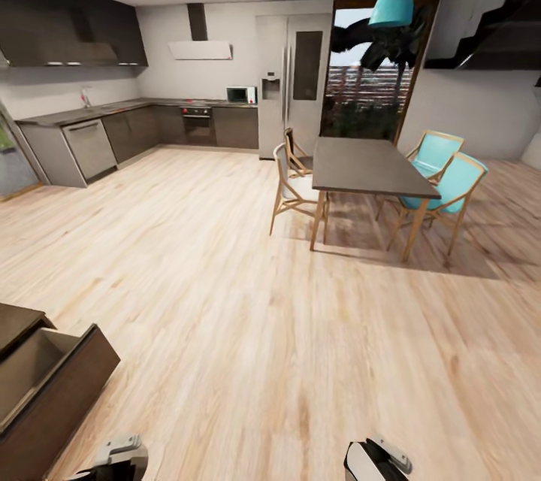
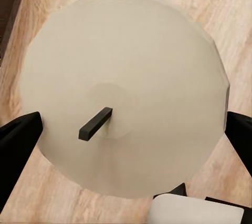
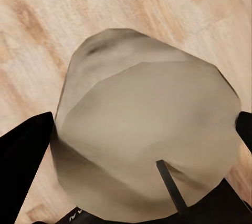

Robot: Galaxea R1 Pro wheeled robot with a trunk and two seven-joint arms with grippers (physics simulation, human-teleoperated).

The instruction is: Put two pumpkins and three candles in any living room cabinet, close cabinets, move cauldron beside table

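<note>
Left gripper (image 2: 126, 129) clamped on pale candle (image 2: 126, 92), seen end-on, round top and black wick (image 2: 95, 123) facing wrist camera, long axis along fingers. Right gripper (image 3: 142, 140) squeezed second candle (image 3: 147, 145), tilted, wick (image 3: 170, 184) toward camera. Saw cabinet (image 1: 45, 383) at lower left, drawer pulled out. Wood floor (image 1: 248, 331) ahead; dining table (image 1: 368, 165) and chairs (image 1: 443, 188) beyond.

1. An open-plan home: a fitted kitchen with dark cupboards (image 1: 71, 34), a worktop (image 1: 113, 107), an oven (image 1: 197, 124), a microwave (image 1: 240, 95) and a tall fridge (image 1: 284, 83).
2. A dining table (image 1: 368, 165) with wooden chairs (image 1: 443, 188) (two with turquoise seats) stands on a pale wood floor (image 1: 225, 301).
3. A staircase (image 1: 503, 22) rises at the right.
</note>
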